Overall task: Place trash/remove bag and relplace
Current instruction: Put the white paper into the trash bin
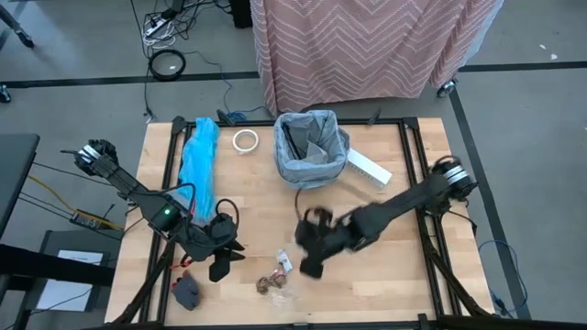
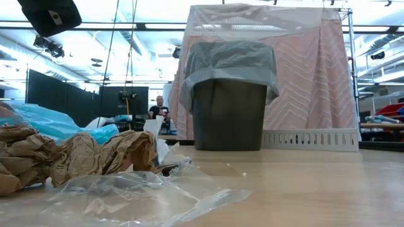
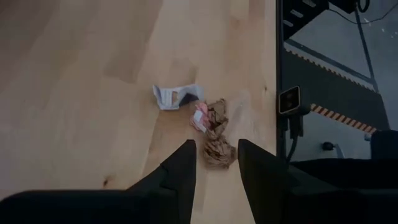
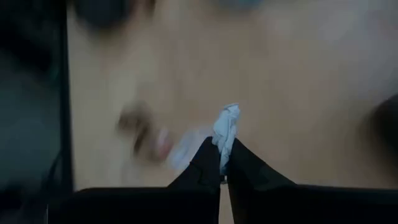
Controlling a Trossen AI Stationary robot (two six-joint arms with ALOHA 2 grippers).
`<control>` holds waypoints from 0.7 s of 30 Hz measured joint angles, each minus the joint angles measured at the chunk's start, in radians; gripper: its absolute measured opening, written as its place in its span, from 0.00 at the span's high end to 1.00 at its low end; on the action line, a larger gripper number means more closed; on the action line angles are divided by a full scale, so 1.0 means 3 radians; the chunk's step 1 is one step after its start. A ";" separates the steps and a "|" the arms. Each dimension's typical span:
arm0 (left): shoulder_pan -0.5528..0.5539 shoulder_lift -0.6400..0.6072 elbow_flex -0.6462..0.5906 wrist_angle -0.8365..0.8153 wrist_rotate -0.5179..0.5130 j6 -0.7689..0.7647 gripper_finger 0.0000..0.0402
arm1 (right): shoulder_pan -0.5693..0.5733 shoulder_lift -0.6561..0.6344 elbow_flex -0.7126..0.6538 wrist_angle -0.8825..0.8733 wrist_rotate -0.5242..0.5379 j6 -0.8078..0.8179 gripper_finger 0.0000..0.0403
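The bin, lined with the grey bag (image 1: 312,151) (image 2: 228,63), stands at the table's far middle. Trash lies near the front edge: brown paper wads (image 1: 272,284) (image 3: 217,149) (image 2: 76,157) and a white wrapper bit (image 1: 284,263) (image 3: 177,95). The turquoise bag (image 1: 197,160) lies at the far left. My right gripper (image 1: 310,264) (image 4: 224,152) hangs over the table's middle, shut on a small white scrap of trash (image 4: 227,124). My left gripper (image 1: 220,261) (image 3: 214,168) hovers open just left of the wads, touching nothing. My right gripper pinches the white scrap by its lower end (image 4: 222,144) between its two fingertips. The rest of the scrap sticks out past the fingertips. The scrap is lifted clear of the table.
A white tape ring (image 1: 244,140) lies left of the bin, and a long white box (image 1: 367,168) (image 2: 309,140) lies to its right. A dark object (image 1: 186,291) sits at the front left. Clear plastic film (image 2: 126,195) lies by the wads.
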 joint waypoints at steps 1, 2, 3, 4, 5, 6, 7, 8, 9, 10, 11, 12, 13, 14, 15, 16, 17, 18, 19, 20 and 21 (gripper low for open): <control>0.0000 0.0000 0.0000 0.0000 -0.0055 0.0011 0.68 | -0.0046 -0.0102 0.0102 -0.0093 0.0190 -0.0086 0.99; 0.0000 0.0000 0.0000 -0.0004 -0.0093 0.0028 0.68 | -0.0101 -0.0200 0.0186 -0.0189 0.0373 -0.0173 0.99; 0.0001 0.0000 0.0000 0.0004 -0.0133 0.0053 0.68 | -0.0172 -0.0287 0.0247 -0.0266 0.0524 -0.0269 0.99; 0.0005 0.0000 0.0000 0.0007 -0.0162 0.0065 0.68 | -0.0257 -0.0354 0.0288 -0.0308 0.0641 -0.0384 0.99; 0.0006 0.0000 0.0000 0.0002 -0.0198 0.0069 0.68 | -0.0352 -0.0418 0.0303 -0.0326 0.0726 -0.0506 0.99; 0.0006 0.0000 0.0000 0.0003 -0.0246 0.0073 0.68 | -0.0451 -0.0478 0.0305 -0.0369 0.0779 -0.0620 0.99; 0.0006 0.0000 0.0000 0.0000 -0.0277 0.0073 0.68 | -0.0567 -0.0532 0.0305 -0.0373 0.0811 -0.0728 0.99; 0.0006 0.0000 0.0000 0.0005 -0.0298 0.0073 0.68 | -0.0694 -0.0591 0.0308 -0.0365 0.0824 -0.0821 0.99; 0.0006 0.0000 0.0000 0.0002 -0.0300 0.0073 0.68 | -0.0822 -0.0643 0.0313 -0.0371 0.0829 -0.0899 0.99; 0.0006 0.0000 0.0000 0.0000 -0.0300 0.0073 0.68 | -0.0960 -0.0680 0.0317 -0.0374 0.0832 -0.0971 0.99; 0.0006 0.0000 0.0001 0.0001 -0.0298 0.0073 0.68 | -0.1095 -0.0698 0.0320 -0.0370 0.0817 -0.1040 0.99; 0.0006 0.0000 0.0001 0.0001 -0.0298 0.0073 0.68 | -0.1223 -0.0702 0.0320 -0.0370 0.0769 -0.1113 0.99; 0.0006 0.0000 0.0000 0.0001 -0.0298 0.0072 0.68 | -0.1347 -0.0693 0.0317 -0.0376 0.0692 -0.1188 0.99; 0.0006 0.0000 0.0000 0.0001 -0.0299 0.0072 0.68 | -0.1458 -0.0683 0.0314 -0.0376 0.0608 -0.1259 0.99; 0.0006 0.0000 0.0000 0.0000 -0.0300 0.0073 0.68 | -0.1557 -0.0680 0.0312 -0.0377 0.0513 -0.1323 0.99; 0.0006 0.0000 0.0000 0.0002 -0.0300 0.0072 0.68 | -0.1656 -0.0680 0.0312 -0.0375 0.0424 -0.1384 0.99; 0.0006 0.0000 0.0000 0.0000 -0.0301 0.0072 0.68 | -0.1741 -0.0660 0.0316 -0.0368 0.0363 -0.1423 0.99; 0.0006 0.0000 0.0000 0.0002 -0.0302 0.0072 0.68 | -0.1818 -0.0648 0.0317 -0.0376 0.0321 -0.1452 0.99; 0.0006 0.0000 0.0000 0.0002 -0.0307 0.0072 0.68 | -0.1886 -0.0632 0.0315 -0.0435 0.0284 -0.1467 0.98; 0.0006 0.0000 0.0001 -0.0002 -0.0312 0.0072 0.68 | -0.1948 -0.0603 0.0311 -0.0517 0.0267 -0.1486 0.97; 0.0006 0.0000 0.0001 -0.0001 -0.0317 0.0072 0.68 | -0.2006 -0.0578 0.0311 -0.0557 0.0245 -0.1504 0.96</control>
